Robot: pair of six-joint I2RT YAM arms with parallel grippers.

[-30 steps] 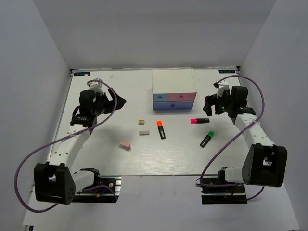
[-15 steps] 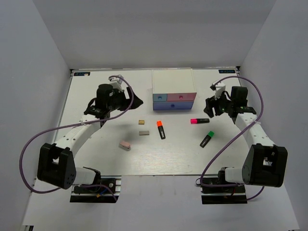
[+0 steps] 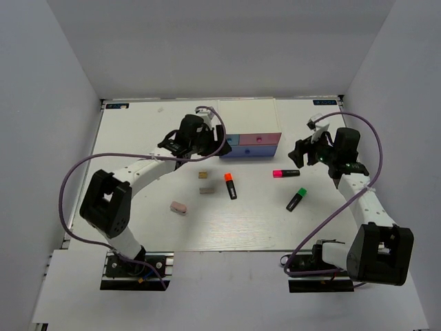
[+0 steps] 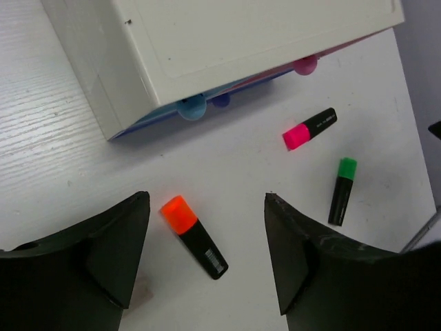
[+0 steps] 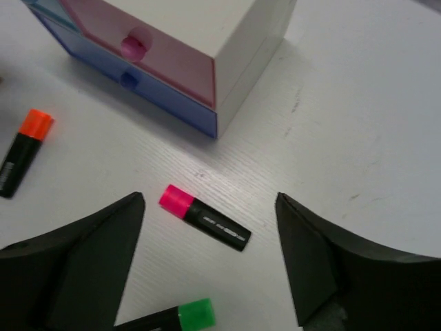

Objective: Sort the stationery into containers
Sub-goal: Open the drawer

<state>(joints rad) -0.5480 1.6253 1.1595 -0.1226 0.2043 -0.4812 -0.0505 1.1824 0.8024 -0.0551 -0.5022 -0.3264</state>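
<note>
- Step in hand, by my judgement: opening a drawer. The orange highlighter (image 3: 230,185), pink highlighter (image 3: 285,173) and green highlighter (image 3: 296,199) lie on the table (image 3: 138,138) before the white box (image 3: 247,117), whose drawers look closed.
- The left gripper (image 4: 204,198) hovers spread and empty near the blue knob (image 4: 191,107). The right gripper (image 5: 208,196), also spread and empty, hangs near the pink highlighter.
- The next move calls for closing the left gripper on that small knob, then pulling straight out.
- Only the top view shows the tan erasers (image 3: 202,175) and pink eraser (image 3: 178,207) together. There the left arm (image 3: 148,167) hides only the left end of the blue front.

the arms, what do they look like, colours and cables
The left arm and right arm have white links with chunky black joints. A purple cable loops along each. The left gripper and right gripper have broad matte black fingers.
</note>
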